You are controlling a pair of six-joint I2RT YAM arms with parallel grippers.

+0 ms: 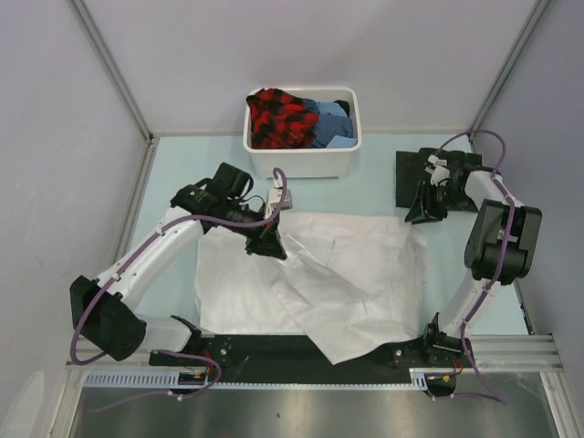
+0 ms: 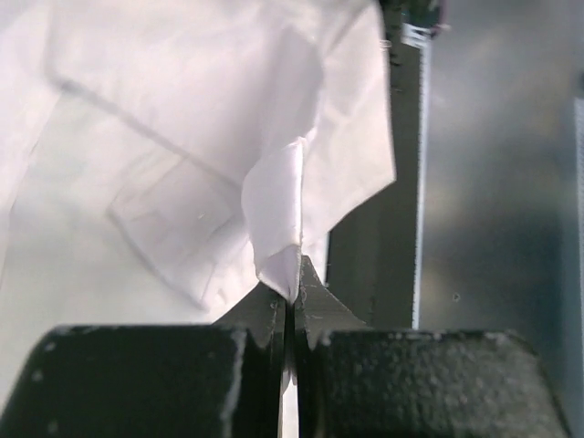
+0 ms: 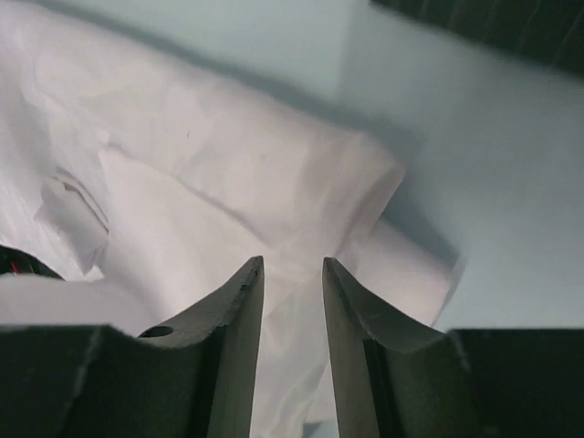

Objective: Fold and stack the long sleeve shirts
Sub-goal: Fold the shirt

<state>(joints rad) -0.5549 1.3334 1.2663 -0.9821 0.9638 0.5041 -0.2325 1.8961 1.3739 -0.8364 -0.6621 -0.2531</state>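
The white shirt (image 1: pixel 351 274) lies spread and creased across the middle of the tabletop (image 1: pixel 173 173), its near corner lapping onto the dark strip (image 1: pixel 265 351) at the near edge; the left hand (image 2: pixel 293 285) is clamped tight on a raised fold near the shirt's far left part, and the cloth rises in a narrow peak from between the fingertips; the right hand (image 3: pixel 292 274) hovers over the shirt's far right corner with a narrow gap between its fingers (image 3: pixel 233 310) and nothing pinched in it, though whether the tips touch the cloth is hard to tell from this angle; the dark shirt (image 1: pixel 409 178) lies folded flat at the far right of the tabletop, just beyond that hand and near the white one's corner; a white tub (image 1: pixel 301 166) stands at the far middle, holding a red-and-black checked cloth (image 1: pixel 278 119) and a blue cloth (image 1: pixel 333 123).
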